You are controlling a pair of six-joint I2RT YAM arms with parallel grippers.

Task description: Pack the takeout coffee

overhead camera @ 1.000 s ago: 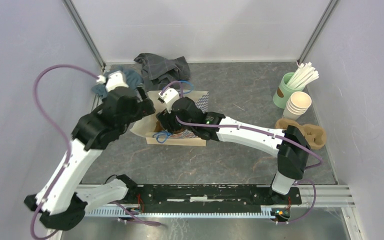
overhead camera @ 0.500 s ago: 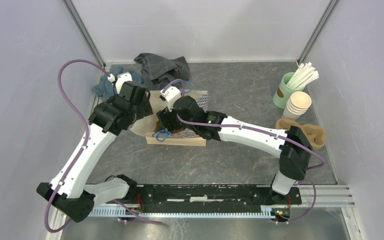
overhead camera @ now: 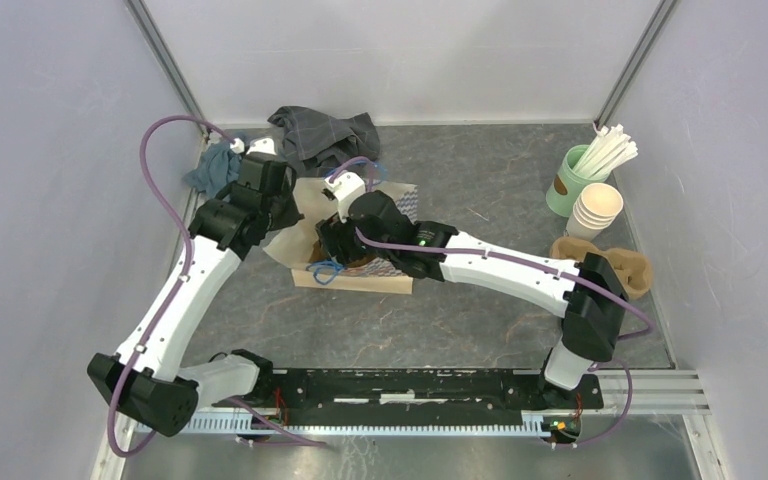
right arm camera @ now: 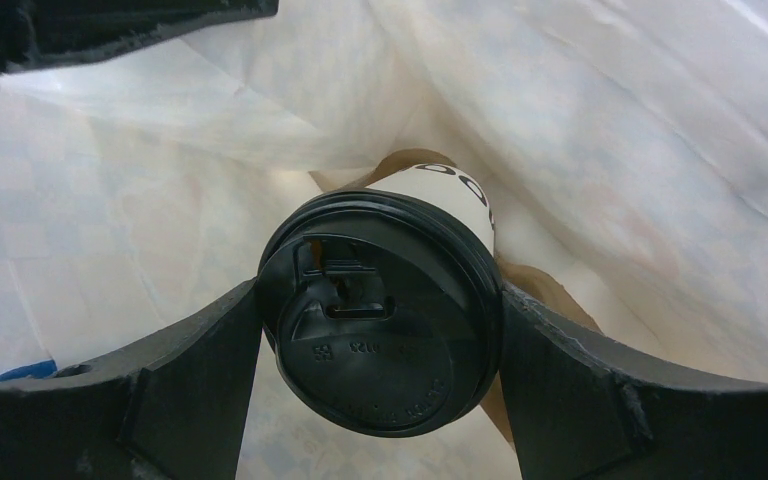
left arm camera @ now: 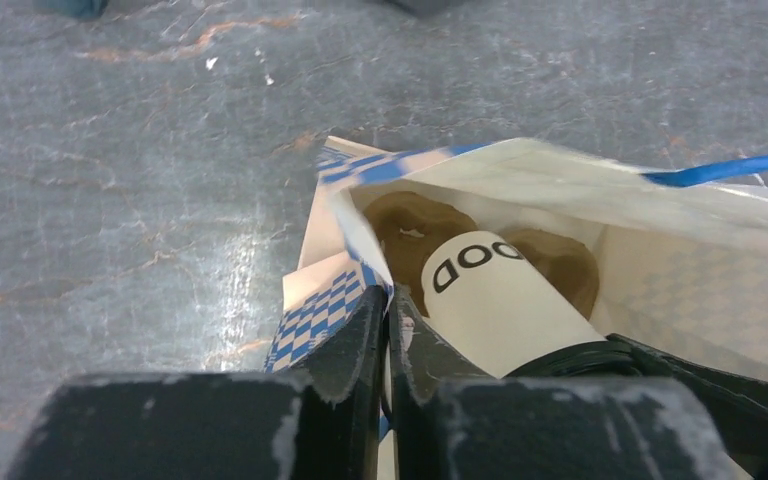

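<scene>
Inside the white paper bag [left arm camera: 520, 165] at mid-table, we list one coffee cup [right arm camera: 440, 195] with black lid [right arm camera: 385, 320], right gripper [right arm camera: 380, 335] fingers clasping the lid on both sides, left gripper [left arm camera: 388, 315] fingers narrow, pinching the bag's blue-checked rim [left arm camera: 315, 315].

the bag [overhead camera: 405, 205] lies mid-frame on the desk [overhead camera: 480, 170], with the takeout coffee [right arm camera: 385, 320] inside it, between the fingers of the right hand [right arm camera: 385, 335]. the left hand [left arm camera: 388, 330] pinches the bag's left rim. cloths [overhead camera: 325, 135] lie upper left; straw cup [overhead camera: 568, 180], stacked cups [overhead camera: 597, 210] and carrier [overhead camera: 630, 268] at right.
</scene>
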